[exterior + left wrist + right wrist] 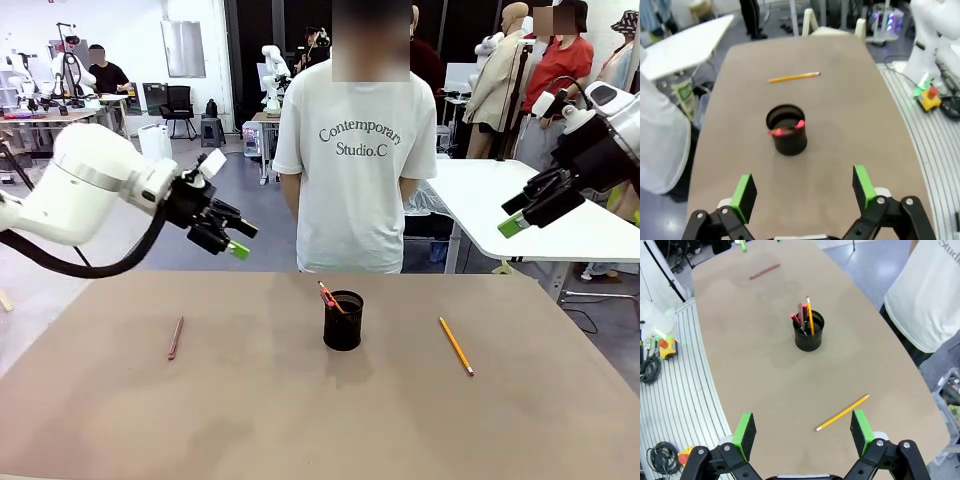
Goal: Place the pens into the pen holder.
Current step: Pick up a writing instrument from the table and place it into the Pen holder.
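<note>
pen holder (809,339), pens (810,315) half hidden inside

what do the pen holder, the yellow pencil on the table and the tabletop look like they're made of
Pen holder: matte black, likely metal or plastic; no shine, weave too small to tell. Yellow pencil: probably painted wood; even yellow-orange coat, reddish tip at one end. Tabletop: dull brown board or laminate; no glare, no visible grain.
</note>
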`<state>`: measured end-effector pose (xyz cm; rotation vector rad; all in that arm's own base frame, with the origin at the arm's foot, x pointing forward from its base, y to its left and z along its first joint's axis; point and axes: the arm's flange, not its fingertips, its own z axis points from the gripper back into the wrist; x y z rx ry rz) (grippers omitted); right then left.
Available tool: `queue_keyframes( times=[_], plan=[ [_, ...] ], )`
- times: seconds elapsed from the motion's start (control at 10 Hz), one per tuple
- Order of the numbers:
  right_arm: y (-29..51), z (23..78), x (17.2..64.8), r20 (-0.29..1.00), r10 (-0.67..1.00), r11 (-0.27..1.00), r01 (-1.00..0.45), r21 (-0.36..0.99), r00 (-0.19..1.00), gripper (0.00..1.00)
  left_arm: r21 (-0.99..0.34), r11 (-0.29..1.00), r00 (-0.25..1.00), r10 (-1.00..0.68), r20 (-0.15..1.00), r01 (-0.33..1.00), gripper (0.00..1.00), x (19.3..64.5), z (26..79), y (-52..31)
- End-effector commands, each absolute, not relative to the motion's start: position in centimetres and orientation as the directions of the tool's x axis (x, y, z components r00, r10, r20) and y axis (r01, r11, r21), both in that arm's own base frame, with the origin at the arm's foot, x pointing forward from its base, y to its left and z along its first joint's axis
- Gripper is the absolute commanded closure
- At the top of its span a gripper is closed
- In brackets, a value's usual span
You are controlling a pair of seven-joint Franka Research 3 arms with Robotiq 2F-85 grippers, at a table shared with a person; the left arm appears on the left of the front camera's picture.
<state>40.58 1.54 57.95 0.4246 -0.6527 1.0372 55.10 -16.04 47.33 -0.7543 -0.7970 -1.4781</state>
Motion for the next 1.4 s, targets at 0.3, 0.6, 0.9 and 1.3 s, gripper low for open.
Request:
queue_keyframes(
  times=[0.3, 0.6, 0.9, 1.3],
  plan=[
    [1.6, 58.1, 40.6, 0.683, 0.645, 0.45, -0.893, 0.023, 0.343, 0.0, 0.095, 0.212, 0.06, -0.627, 0.777, 0.973, 0.0, 53.0, 51.1, -12.0],
    [1.6, 58.1, 40.6, 0.683, 0.645, 0.45, -0.893, 0.023, 0.343, 0.0, 0.059, 0.214, 0.072, -0.553, 0.83, 0.975, 0.0, 51.8, 51.8, -10.6],
    [1.6, 58.1, 40.6, 0.683, 0.645, 0.45, -0.893, 0.023, 0.343, 0.0, 0.107, 0.217, 0.052, -0.617, 0.785, 0.97, 0.0, 53.0, 52.2, -10.8],
    [1.6, 58.1, 40.6, 0.683, 0.645, 0.45, -0.893, 0.023, 0.343, 0.0, 0.107, 0.217, 0.052, -0.617, 0.785, 0.97, 0.0, 53.0, 52.2, -10.8]
  ],
)
